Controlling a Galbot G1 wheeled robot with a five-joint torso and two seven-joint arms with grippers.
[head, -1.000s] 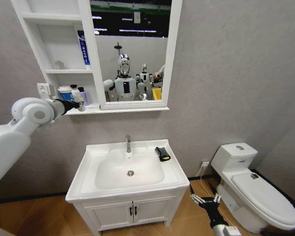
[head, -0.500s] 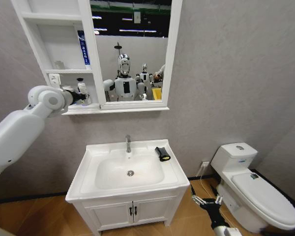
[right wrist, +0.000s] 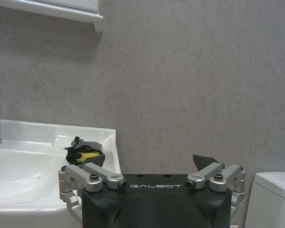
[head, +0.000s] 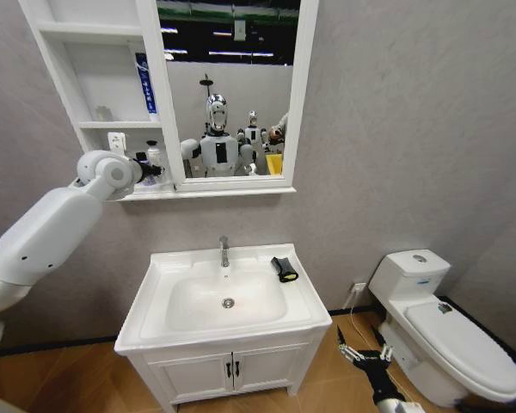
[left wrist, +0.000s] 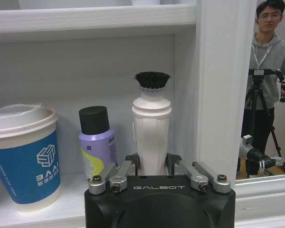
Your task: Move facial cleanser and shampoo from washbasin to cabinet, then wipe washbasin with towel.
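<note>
Landmark: white wall-hung cabinet (head: 112, 103) with 3 open shelf niches, joined to a white-framed mirror (head: 228, 86).

Left wrist view: the left gripper (left wrist: 153, 167) is inside the lowest niche, its 2 fingers closed on the base of an upright white plastic bottle with a black bristle brush head (left wrist: 152, 126). Just beside that bottle, toward the niche's open middle, stands a short lilac spray can with a black cap (left wrist: 97, 140); past it a white-and-blue paper cup with a white lid (left wrist: 23, 152). All 3 rest on the smooth painted shelf board. The cabinet's upright panel stands between the bottle and the mirror. The head view gives none of this detail: there the left arm's rounded white shell covers most of the lowest niche, and the left gripper (head: 155, 170) shows as a dark tip beside the bottle (head: 154, 154).

Right wrist view: the right gripper (right wrist: 152, 180) hangs low with its fingers spread wide and nothing between them. In the head view it (head: 366, 352) sits well below the cabinet, between the vanity and a glossy white toilet (head: 439, 331).

Below the cabinet, the white rectangular ceramic washbasin (head: 146, 305) carries a small chrome tap (head: 224, 250) and a drain hole. The small folded black towel with a yellow-green edge (head: 284, 268) lies crumpled on the basin's rim nearest the toilet. Grey textured wall behind.
</note>
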